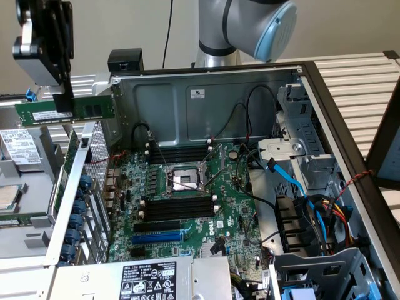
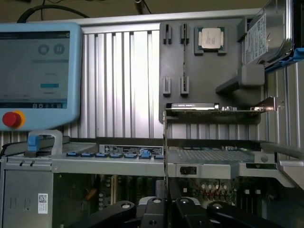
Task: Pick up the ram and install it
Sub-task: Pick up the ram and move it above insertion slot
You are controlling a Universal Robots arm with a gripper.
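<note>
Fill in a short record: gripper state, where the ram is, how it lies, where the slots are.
gripper: shut on the ram
ram place: in the air, over the open case side at the exterior view's left
ram attitude: roughly level, label facing the camera
slots: black, on the motherboard, well below the ram

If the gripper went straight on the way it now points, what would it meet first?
Probably the computer case's side wall, touched first by the ram that the gripper holds; depth is unclear.

DELL stands on the motherboard [image 1: 215, 230]; print on the power-supply label [image 1: 148, 279] is too small to read.
</note>
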